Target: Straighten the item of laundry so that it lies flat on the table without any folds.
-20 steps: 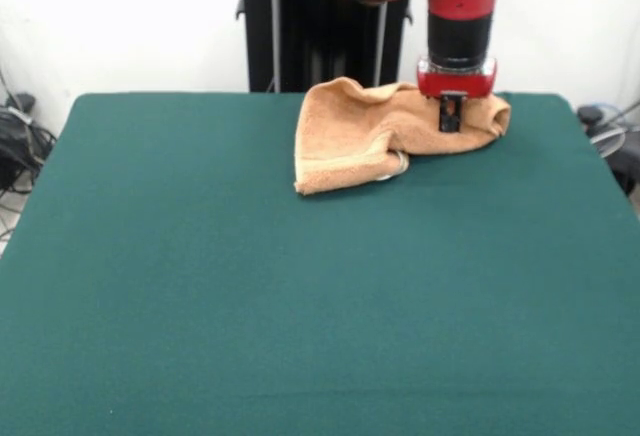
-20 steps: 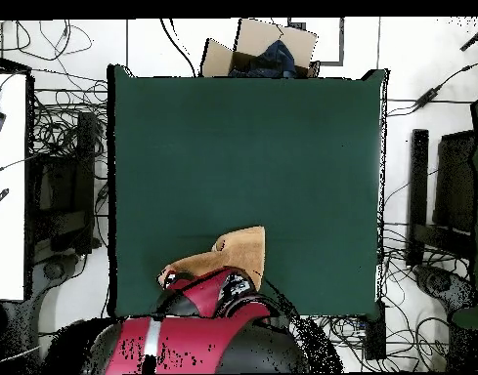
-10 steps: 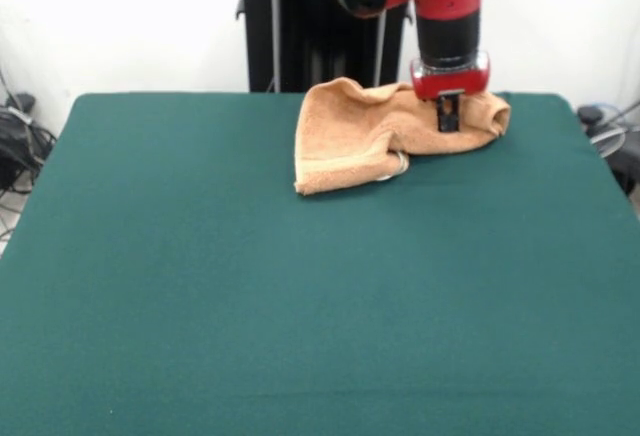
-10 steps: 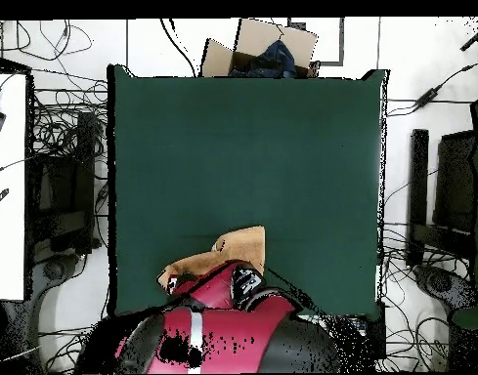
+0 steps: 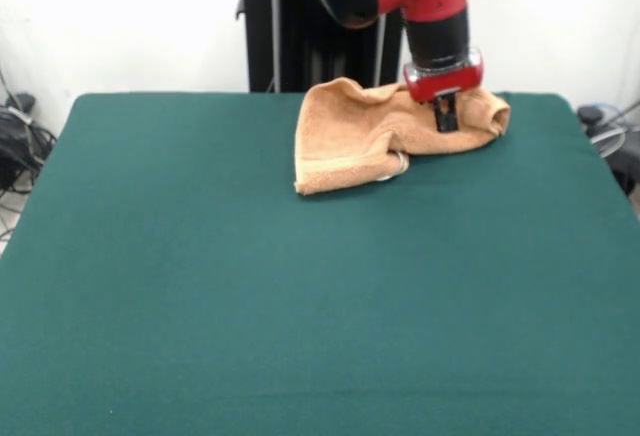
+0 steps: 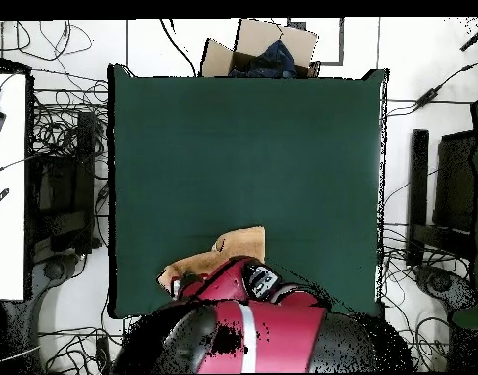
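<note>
Your green counter carries one item: the towel, lying crumpled and folded at the far edge nearest the robot's pedestal, right of centre in the front view. The claw hangs over the towel's right part, at or just above the cloth. It is closed.

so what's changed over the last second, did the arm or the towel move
The gripper turned a little in place, staying low over the towel's bunched right part; the arm above it swung toward the picture's left in the front view. Whether it grips the cloth can't be told. The towel kept its crumpled shape and its place at the table's far edge.
</note>
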`<action>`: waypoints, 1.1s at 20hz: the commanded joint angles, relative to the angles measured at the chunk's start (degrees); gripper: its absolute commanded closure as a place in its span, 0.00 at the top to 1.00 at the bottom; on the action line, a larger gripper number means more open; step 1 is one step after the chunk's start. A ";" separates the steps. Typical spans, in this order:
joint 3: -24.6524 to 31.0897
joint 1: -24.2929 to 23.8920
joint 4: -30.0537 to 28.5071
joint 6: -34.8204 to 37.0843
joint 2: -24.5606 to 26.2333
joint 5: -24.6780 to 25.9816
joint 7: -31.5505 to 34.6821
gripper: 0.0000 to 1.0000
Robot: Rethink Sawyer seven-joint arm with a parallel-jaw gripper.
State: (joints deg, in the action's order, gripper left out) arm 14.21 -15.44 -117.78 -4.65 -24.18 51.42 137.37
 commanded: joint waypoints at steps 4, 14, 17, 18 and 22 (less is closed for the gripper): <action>2.76 -8.76 27.51 19.63 7.86 10.41 -20.94 0.00; 11.98 -16.20 27.72 28.34 8.09 12.42 -35.14 0.00; 14.12 -18.38 27.76 30.99 8.60 11.21 -39.63 0.00; 15.20 -19.57 27.80 32.43 8.97 10.43 -42.04 0.00; 17.38 -22.26 28.33 36.78 10.14 7.50 -48.76 0.00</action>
State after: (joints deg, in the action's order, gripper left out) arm 31.99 -33.11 -118.27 14.14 -19.85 54.82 111.99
